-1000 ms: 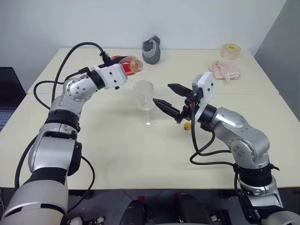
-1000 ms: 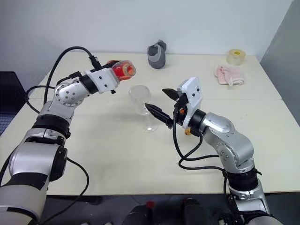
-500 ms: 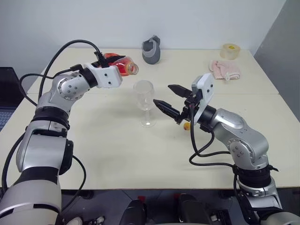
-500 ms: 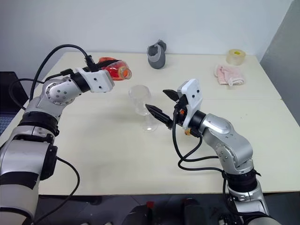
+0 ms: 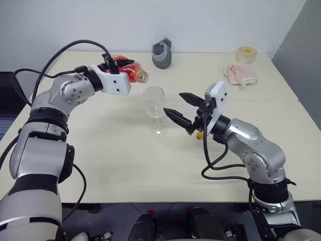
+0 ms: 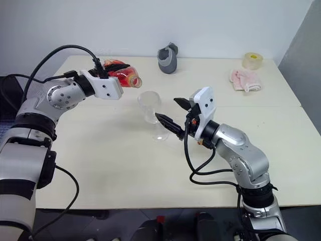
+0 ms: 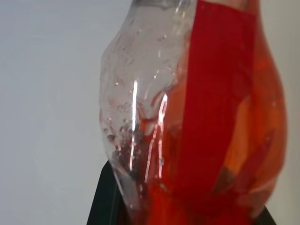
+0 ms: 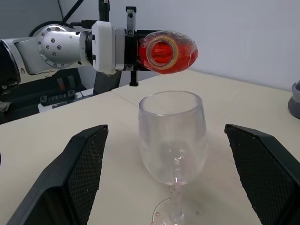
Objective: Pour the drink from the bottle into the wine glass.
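Note:
My left gripper (image 5: pixel 122 68) is shut on the bottle (image 5: pixel 131 72), which lies about level in the air. Its uncapped mouth (image 8: pixel 162 50) points toward the wine glass. The drink (image 7: pixel 243 154), bright red, lies inside the bottle. The wine glass (image 5: pixel 154 102) stands upright mid-table, lower than the bottle's mouth and to its right, apart from it. Its bowl (image 8: pixel 171 131) looks almost empty. My right gripper (image 5: pixel 174 103) is open just right of the glass, its fingers pointing at the bowl without touching it.
A small yellow-orange object (image 5: pixel 200 134) lies on the table under my right wrist. At the back stand a grey cup-like object (image 5: pixel 162 53) and a tape roll (image 5: pixel 246 54), with a pink cloth (image 5: pixel 241 74) nearby. The table's edge (image 5: pixel 165 202) runs close in front.
My left arm has swung its elbow outward and rolled its wrist. The bottle's mouth has shifted slightly down, toward the glass. The right arm and the glass have not moved.

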